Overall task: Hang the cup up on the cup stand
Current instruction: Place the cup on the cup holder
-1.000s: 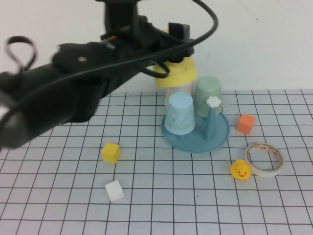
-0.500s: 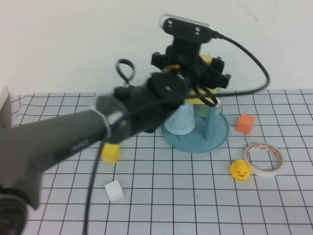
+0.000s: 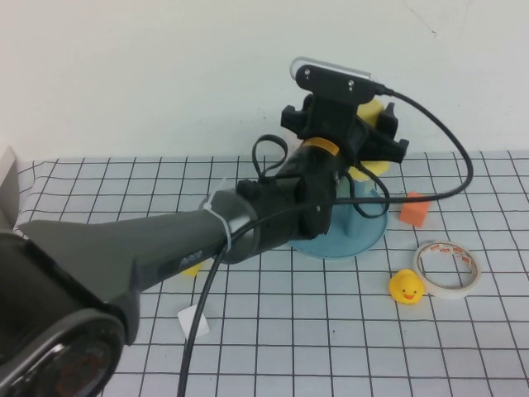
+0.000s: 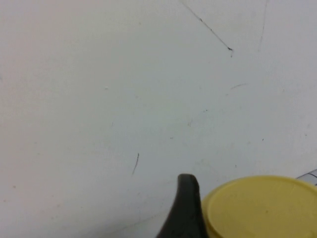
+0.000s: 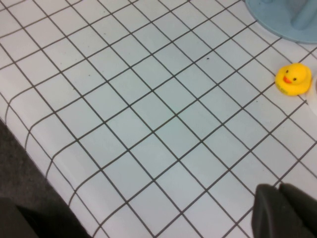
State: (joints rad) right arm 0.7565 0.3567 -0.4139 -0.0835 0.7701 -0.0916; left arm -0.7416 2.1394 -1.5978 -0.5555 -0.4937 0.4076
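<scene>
We are working on a white tabletop ruled with a dark grid [image 3: 331, 331], backed by a plain pale wall [image 3: 124, 66] marked with a few thin scratches; in the right wrist view the gridded sheet is curling over the table edge toward a dark floor at the lower left of the frame.

Our left gripper [image 3: 357, 141] is sitting in the upper centre of the high view, above the cup stand [image 3: 364, 236], its jaws spread wide around the cup [image 3: 369, 112], whose yellow is peeking out on either side of the black fingers. In the left wrist view the cup's round yellow base [image 4: 262, 208] is filling the lower right corner, one dark fingertip [image 4: 184, 208] pressing right against it. The arm is hiding most of the stand, and we cannot tell whether the cup is touching a peg.

Our right gripper [image 5: 282, 210] is hovering well above bare squares, its jaws closed together and holding nothing.

To the right in the high view, an orange block [image 3: 413, 209], a white tape roll [image 3: 447, 269] and a yellow duck [image 3: 406, 287] are lying on the grid.
</scene>
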